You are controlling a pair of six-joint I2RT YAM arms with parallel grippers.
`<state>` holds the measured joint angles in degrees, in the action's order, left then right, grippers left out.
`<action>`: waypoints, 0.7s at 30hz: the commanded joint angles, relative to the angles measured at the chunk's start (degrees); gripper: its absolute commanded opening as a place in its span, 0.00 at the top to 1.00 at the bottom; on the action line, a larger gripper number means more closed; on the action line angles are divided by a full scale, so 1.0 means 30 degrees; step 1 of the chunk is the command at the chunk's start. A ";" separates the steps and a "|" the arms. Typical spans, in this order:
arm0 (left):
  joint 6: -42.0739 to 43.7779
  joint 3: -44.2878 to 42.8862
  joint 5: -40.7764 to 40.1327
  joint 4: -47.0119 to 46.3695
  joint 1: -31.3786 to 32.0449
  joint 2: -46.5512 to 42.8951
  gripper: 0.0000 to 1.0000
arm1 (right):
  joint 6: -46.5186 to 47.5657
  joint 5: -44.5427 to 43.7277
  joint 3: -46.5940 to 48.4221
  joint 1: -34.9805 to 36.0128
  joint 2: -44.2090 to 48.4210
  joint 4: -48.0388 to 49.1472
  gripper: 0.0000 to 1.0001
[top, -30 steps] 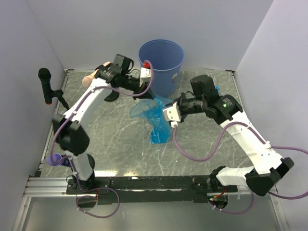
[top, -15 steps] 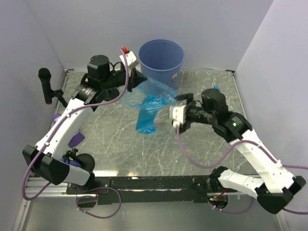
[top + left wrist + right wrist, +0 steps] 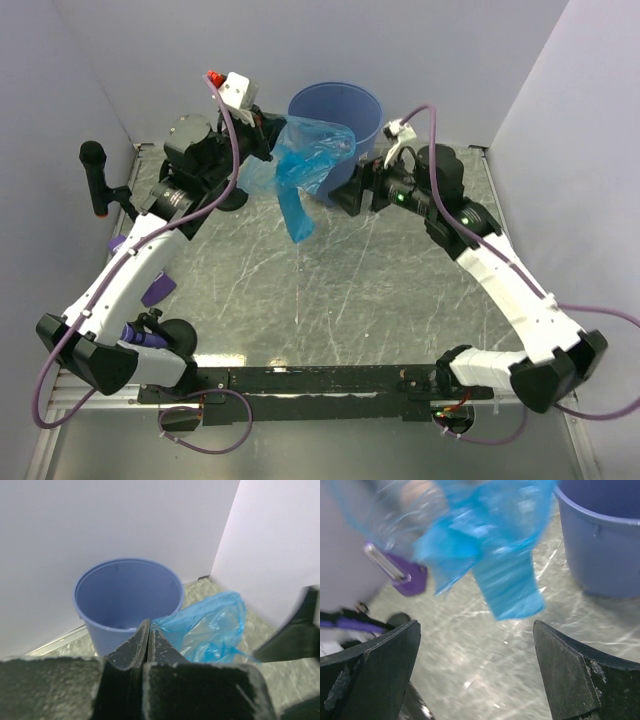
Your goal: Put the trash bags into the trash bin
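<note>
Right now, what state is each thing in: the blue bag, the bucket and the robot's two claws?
left gripper: shut on the trash bag.
right gripper: wide open, holding nothing.
trash bag: lifted off the table, dangling crumpled beside the trash bin, not in it.
trash bin: upright, nothing visible inside.

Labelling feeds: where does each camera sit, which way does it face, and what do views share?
Top external: above, behind the bases, looking down on the table; left arm and right arm show.
Left wrist: faces the trash bin past its shut left gripper pinching the trash bag.
Right wrist: faces the hanging bag and table through its open right gripper.
Shared: all show bag and bin.
</note>
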<state>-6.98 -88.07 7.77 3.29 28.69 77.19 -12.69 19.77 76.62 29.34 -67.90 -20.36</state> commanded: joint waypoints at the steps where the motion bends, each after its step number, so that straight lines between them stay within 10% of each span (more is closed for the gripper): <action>1: -0.1039 0.0236 -0.1331 -0.1565 0.0340 -0.0417 0.99 | -0.4761 0.2955 0.1179 -0.1283 -0.0948 0.3470 0.00; 12: -0.1159 0.0500 -0.0366 -0.1184 0.0604 -0.0885 0.99 | -0.8280 0.5189 0.2203 -0.1842 -0.4582 0.8103 0.03; 17: -0.1013 0.0617 0.0253 -0.1215 0.0604 -0.1061 0.99 | -0.6821 0.6091 0.2731 -0.1813 -0.5725 0.8545 0.49; 19: -0.0518 0.0559 -0.0274 -0.1126 0.0575 -0.1120 0.99 | -0.5182 0.6418 0.2878 -0.1929 -0.5815 0.7467 0.89; 21: 0.0535 0.0675 -0.0859 -0.0540 0.0604 -0.1382 0.99 | -0.4037 0.5077 0.2442 -0.2308 -0.5232 0.5012 1.00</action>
<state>-9.17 -86.41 7.18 1.58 30.30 76.16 -31.40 35.99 81.78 23.83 -85.03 -0.03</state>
